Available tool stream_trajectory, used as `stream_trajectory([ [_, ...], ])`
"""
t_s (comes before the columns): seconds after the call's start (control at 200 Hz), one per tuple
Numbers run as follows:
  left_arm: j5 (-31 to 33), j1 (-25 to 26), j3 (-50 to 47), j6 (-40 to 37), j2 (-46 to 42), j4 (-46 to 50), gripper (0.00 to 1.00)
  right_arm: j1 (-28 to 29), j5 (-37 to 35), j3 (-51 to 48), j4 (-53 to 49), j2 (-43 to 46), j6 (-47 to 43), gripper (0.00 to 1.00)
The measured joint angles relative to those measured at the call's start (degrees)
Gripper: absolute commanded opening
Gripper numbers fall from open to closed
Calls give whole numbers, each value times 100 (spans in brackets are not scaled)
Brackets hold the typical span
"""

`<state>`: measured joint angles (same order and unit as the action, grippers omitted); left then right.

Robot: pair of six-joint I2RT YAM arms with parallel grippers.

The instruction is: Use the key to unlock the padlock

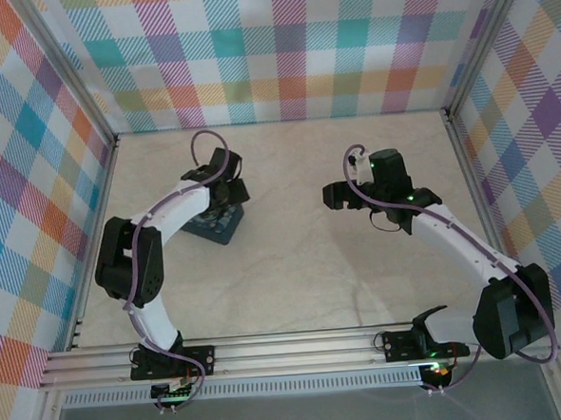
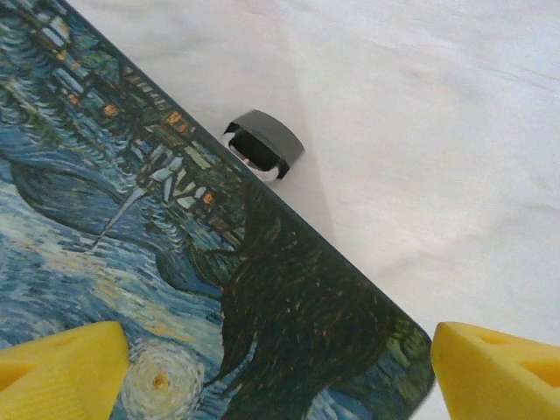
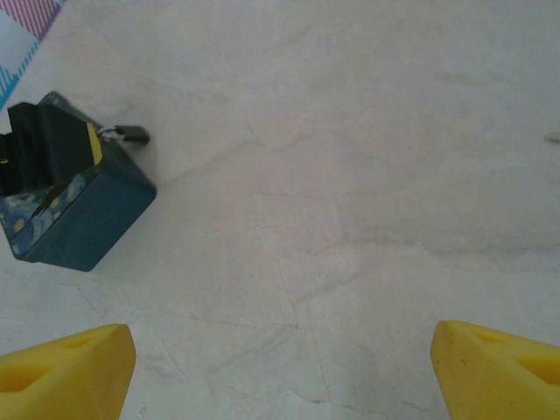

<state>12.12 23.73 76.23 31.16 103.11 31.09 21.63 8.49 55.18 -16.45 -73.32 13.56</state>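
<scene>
Hovering above the blue box [image 2: 131,262], the left end effector [image 2: 280,372] is released; the padlock [image 2: 262,146] hangs at the box's edge. The right end effector [image 3: 280,372], well apart from the box, is released too.

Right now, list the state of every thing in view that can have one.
box: flat on the table, picture side up.
padlock: hanging from the latch on the box's side, not gripped; cannot tell whether it is locked.
left gripper: open, empty, over the box.
right gripper: open, empty, over bare table.
</scene>
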Motion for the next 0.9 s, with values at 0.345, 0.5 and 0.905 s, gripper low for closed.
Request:
stream_trajectory([
  [0.345, -940, 87, 734, -229, -175, 916, 93, 92, 57, -11, -46, -205, 225, 86],
  [0.5, -662, -463, 258, -201, -973, 1060, 93, 247, 61, -87, 61, -302, 343, 85],
  [0.905, -1510, -1858, -1611, 415, -1362, -199, 92, 1541, 94, 503, 686, -2216, 911, 70],
])
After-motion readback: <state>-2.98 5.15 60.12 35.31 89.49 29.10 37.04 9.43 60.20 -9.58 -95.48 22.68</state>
